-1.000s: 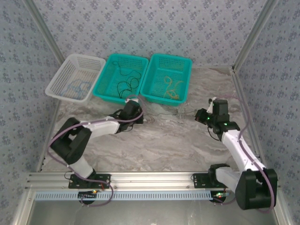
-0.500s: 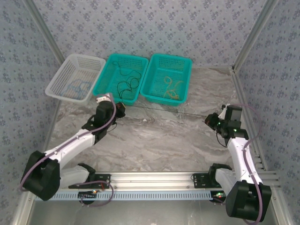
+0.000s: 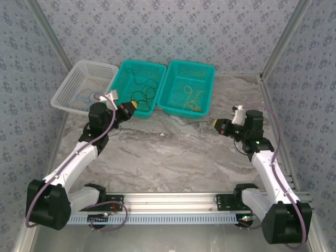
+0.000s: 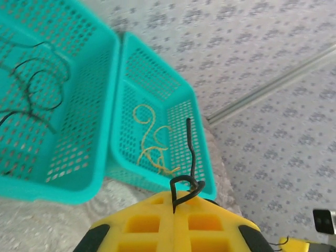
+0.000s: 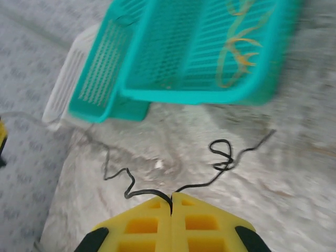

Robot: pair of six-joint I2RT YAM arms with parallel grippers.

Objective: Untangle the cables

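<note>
- Both arms have shifted since half a second ago: the left gripper (image 3: pixel 129 106) has risen to the lip of the middle basket (image 3: pixel 122 84) at centre-left of the overhead frame. The right gripper (image 3: pixel 219 126) has come inward at centre-right.
- Table (image 3: pixel 173 157): the black cable (image 5: pixel 226 165) was taut then and now sags across it from one gripper to the other.
- Along the top, the white basket (image 3: pixel 69 84) holds a blue cable (image 3: pixel 86 97), the middle basket holds black cables (image 3: pixel 142 94), and the right basket (image 3: pixel 191 71) holds yellow cables (image 3: pixel 191 97). Their near walls stand just behind the strung cable.
- Both sets of jaws are pressed together, each clamped on the black cable.
- A small kinked loop sits near the right gripper; I'd say pulling apart could cinch it into a knot.
- The left grip holds close to the cable's end, so a slip looks likeliest there.
</note>
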